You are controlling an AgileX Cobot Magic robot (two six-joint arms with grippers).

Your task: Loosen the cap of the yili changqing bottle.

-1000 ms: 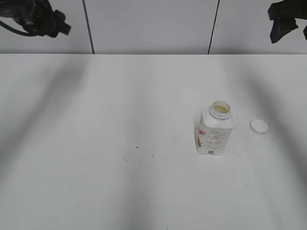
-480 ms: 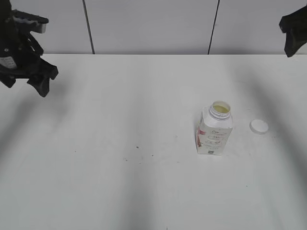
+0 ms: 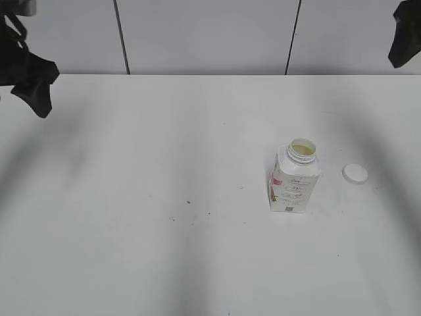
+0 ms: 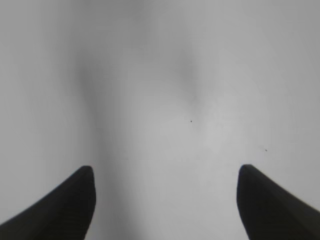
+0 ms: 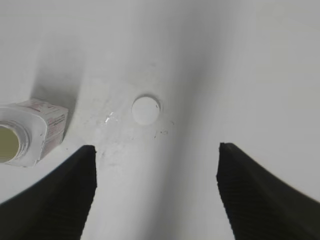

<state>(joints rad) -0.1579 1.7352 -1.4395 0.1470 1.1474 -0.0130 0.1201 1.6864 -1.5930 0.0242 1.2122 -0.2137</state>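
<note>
White cap [image 5: 145,110] on table, beyond spread right claw [image 5: 155,192].

A white counter [image 3: 164,250] fills most of the exterior view. Small dark specks [image 3: 188,202] dot it near the middle. Beyond its far edge stands a pale wall [image 3: 204,36], split by two thin dark vertical seams [image 3: 120,36].

A small white carton-style bottle [image 3: 295,179] with pink accents stands upright, uncapped, right of the table's centre. Its round white cap [image 3: 355,174] lies flat nearby, toward the right edge.
</note>
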